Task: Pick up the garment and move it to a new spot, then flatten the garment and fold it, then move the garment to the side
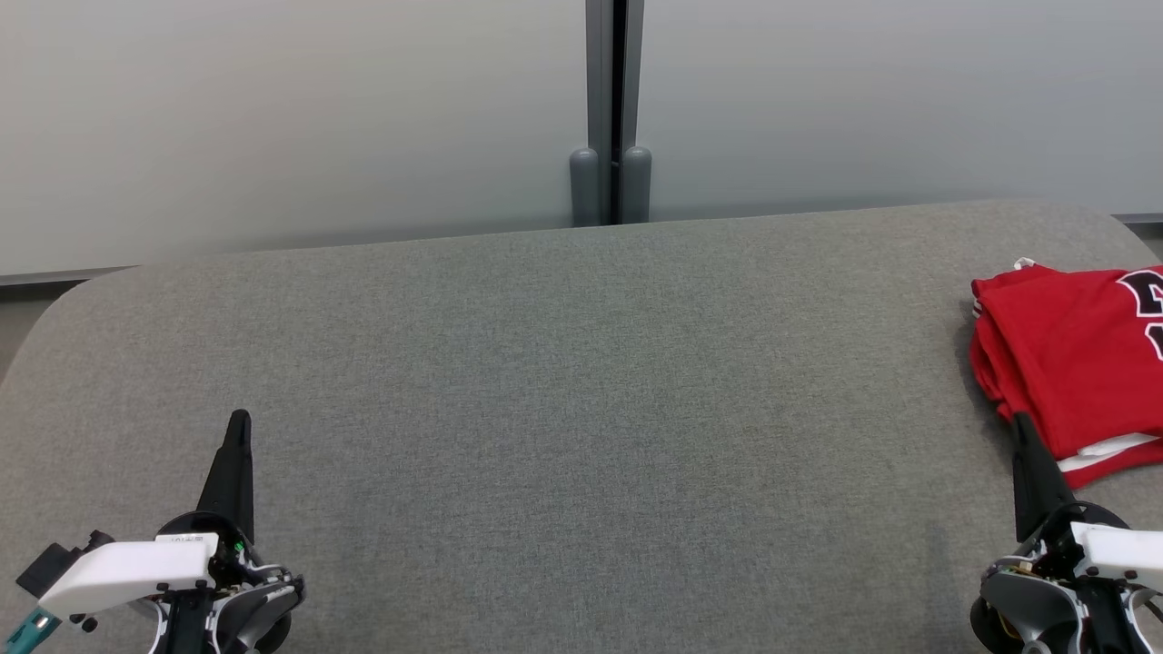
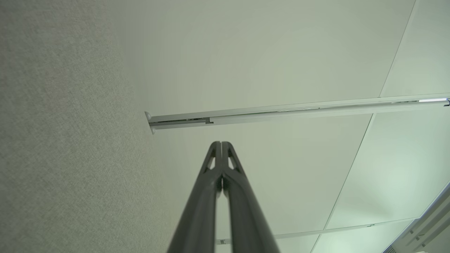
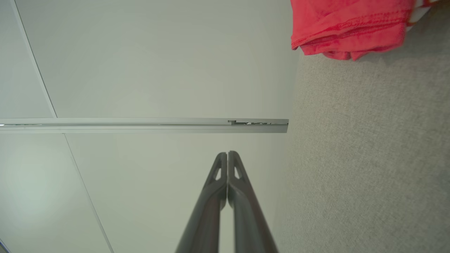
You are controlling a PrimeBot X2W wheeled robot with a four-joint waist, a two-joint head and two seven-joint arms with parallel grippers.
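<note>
The folded red garment lies at 3 o'clock on the grey fabric bench, cut off by the frame so its long axis is unclear. The left tool and right tool point to 12 o'clock, fingers together and empty. Pale wall panels stand behind.

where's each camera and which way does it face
Head view: on the head, facing forward and down at the grey fabric surface and folded red jersey garment; both jaws shut, bottom corners.
Left wrist view: on that wrist, along shut left jaws toward pale panelled wall.
Right wrist view: on that wrist, along shut right jaws, same wall.
Shared: head and right wrist both show the garment.
</note>
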